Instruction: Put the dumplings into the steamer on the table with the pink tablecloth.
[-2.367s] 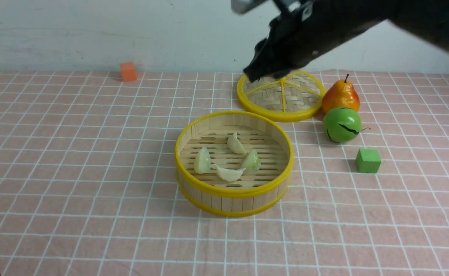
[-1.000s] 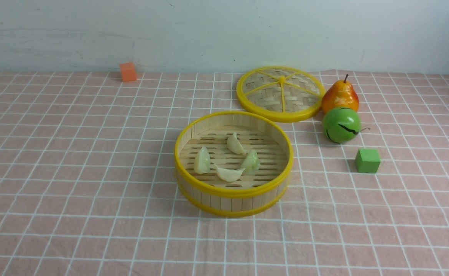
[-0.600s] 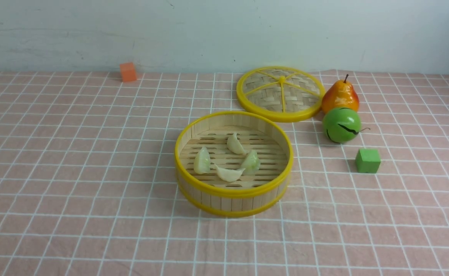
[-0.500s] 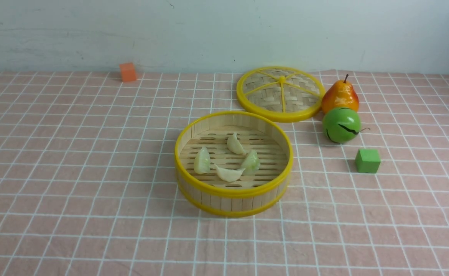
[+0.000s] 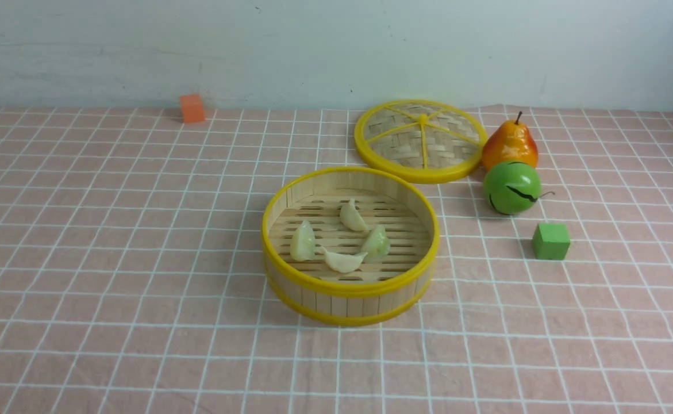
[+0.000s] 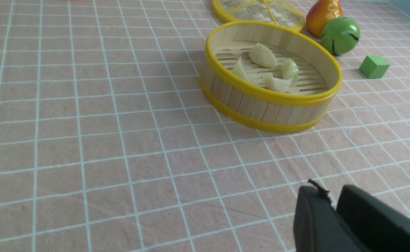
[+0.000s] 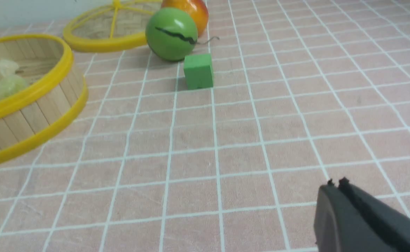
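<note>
Four dumplings (image 5: 341, 237) lie on the slat floor of the steamer (image 5: 350, 287), which sits mid-table on the pink tablecloth (image 5: 112, 230). You will find the woven lid (image 5: 419, 141) flat beyond it, with a pear (image 5: 510, 144), a green ball (image 5: 512, 187) and a green cube (image 5: 551, 241) to the steamer's right. Your left gripper (image 6: 334, 206) is slightly open and your right gripper (image 7: 335, 187) shows fingers pressed together, both empty, each low over bare cloth, well apart from the steamer.

Tablecloth (image 5: 112, 230) showing pink with white grid; steamer (image 5: 350, 287) showing yellow rims — dumplings (image 5: 342, 260) showing cream-green; cube (image 5: 551, 241) showing green.
</note>
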